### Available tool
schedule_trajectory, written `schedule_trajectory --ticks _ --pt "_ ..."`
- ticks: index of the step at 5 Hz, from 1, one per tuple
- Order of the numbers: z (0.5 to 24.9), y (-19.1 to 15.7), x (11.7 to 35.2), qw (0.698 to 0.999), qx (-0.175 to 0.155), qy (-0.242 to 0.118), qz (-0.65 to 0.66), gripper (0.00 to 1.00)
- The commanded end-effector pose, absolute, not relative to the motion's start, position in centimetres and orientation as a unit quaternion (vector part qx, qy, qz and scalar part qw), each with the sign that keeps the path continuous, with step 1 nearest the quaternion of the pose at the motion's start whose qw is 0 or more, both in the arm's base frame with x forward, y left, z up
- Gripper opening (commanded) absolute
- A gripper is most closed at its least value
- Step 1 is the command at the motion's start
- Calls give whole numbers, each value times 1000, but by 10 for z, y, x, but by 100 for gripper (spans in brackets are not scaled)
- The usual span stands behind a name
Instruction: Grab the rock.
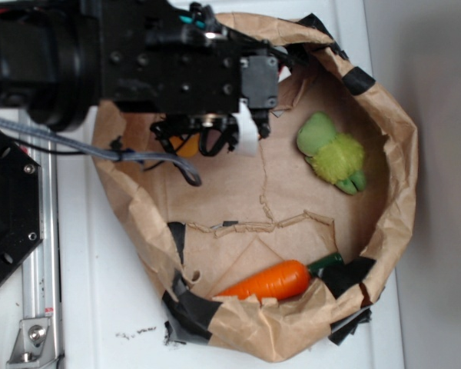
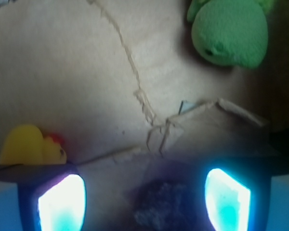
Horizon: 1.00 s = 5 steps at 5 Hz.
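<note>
- The rock (image 2: 164, 208), a dark rough lump, lay on the brown paper floor between the two glowing fingers (image 2: 62, 204) in the wrist view.
- The pincer (image 2: 144, 202) was spread wide, with its fingers on either side of the rock and not touching it.
- A yellow rubber duck (image 2: 31, 145) sat just beside the left finger.
- The green plush toy (image 1: 334, 154) lay well apart, and an orange toy carrot (image 1: 273, 280) rested against the paper bag's (image 1: 396, 138) taped rim.
- The bag stood on a white tabletop (image 1: 107, 307).
</note>
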<state>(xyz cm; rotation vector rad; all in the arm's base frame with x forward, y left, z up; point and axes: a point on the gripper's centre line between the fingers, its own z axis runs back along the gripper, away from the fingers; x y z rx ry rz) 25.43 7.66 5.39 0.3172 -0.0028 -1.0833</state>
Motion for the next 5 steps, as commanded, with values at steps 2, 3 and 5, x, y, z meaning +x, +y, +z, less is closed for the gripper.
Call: schedule_trajectory --ticks 2,3,5 --pt "63 98 245 832 181 -16 -524 100" --pt "44 97 247 818 175 -14 -547 100" --pt "24 107 250 818 177 -1 -548 100"
